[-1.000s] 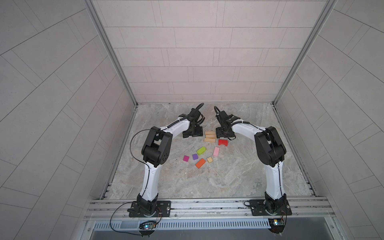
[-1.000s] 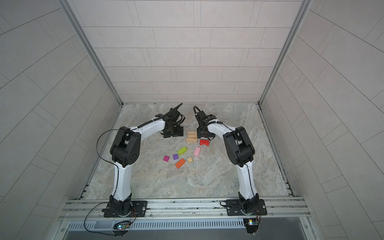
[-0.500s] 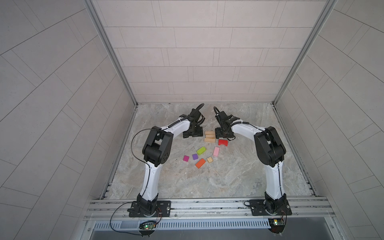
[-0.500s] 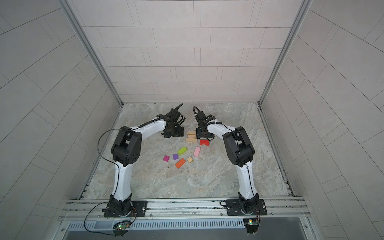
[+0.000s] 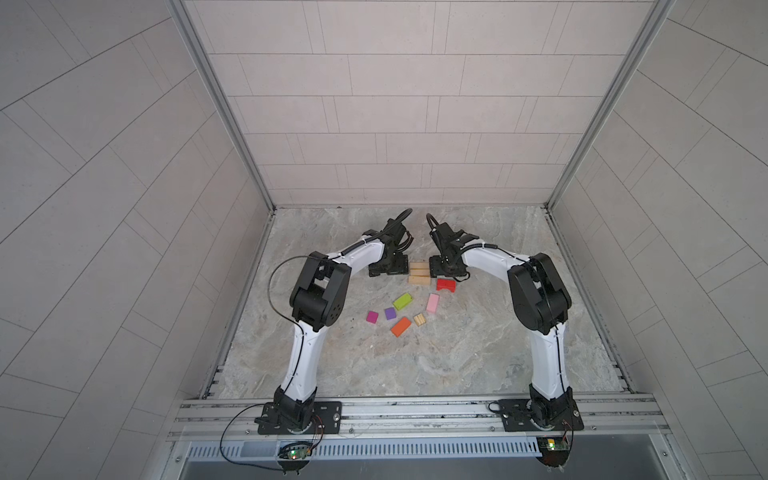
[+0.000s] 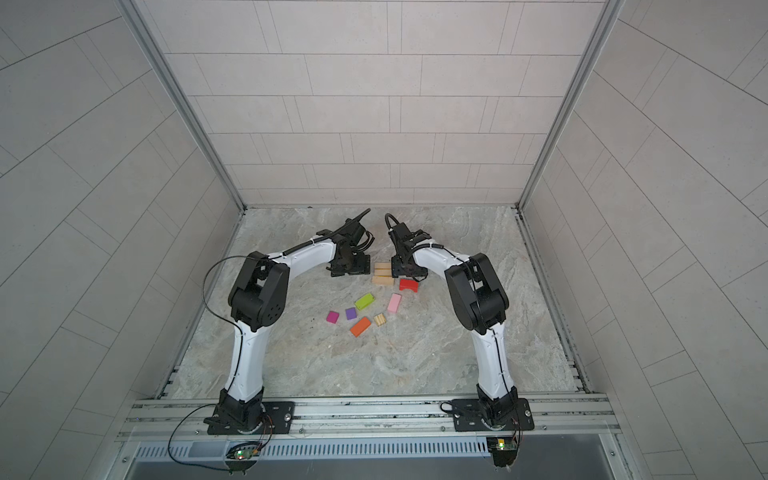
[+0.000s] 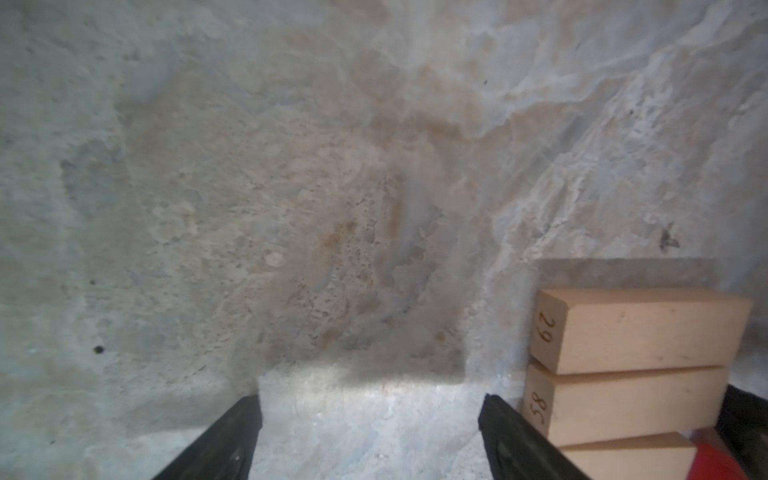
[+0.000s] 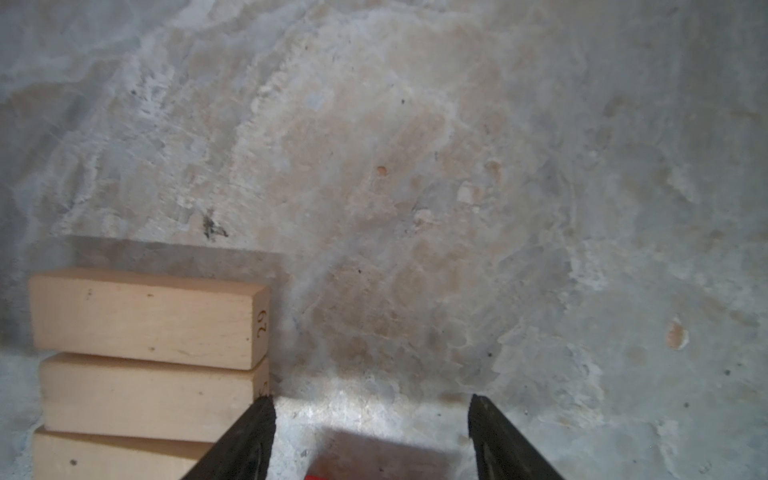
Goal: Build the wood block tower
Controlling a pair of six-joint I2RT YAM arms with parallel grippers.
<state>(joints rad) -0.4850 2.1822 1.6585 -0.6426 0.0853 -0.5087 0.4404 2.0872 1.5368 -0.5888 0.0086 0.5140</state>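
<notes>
3 plain tan wooden bars (image 5: 419,273) lie touching side by side on the marbled bench (image 5: 457,353), probably the tower's base. 7 other blocks, among them a red wooden arch (image 5: 446,284) and an orange rectangular block (image 5: 401,326), lie loose and unstacked nearby. The left tool (image 7: 368,405) and right tool (image 8: 371,401) flank the bars, jaws apart and empty. The bench is open all round and the walls are well apart.

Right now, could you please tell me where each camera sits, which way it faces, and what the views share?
Both top views: high above the front rail, looking down toward the back wall; left arm and right arm show whole.
Left wrist: low over the tabletop, facing down; its open jaws show, tan bars beside one.
Right wrist: likewise, open jaws, same bars from their opposite end.
Shared: all views show the tan bars and red arch.
</notes>
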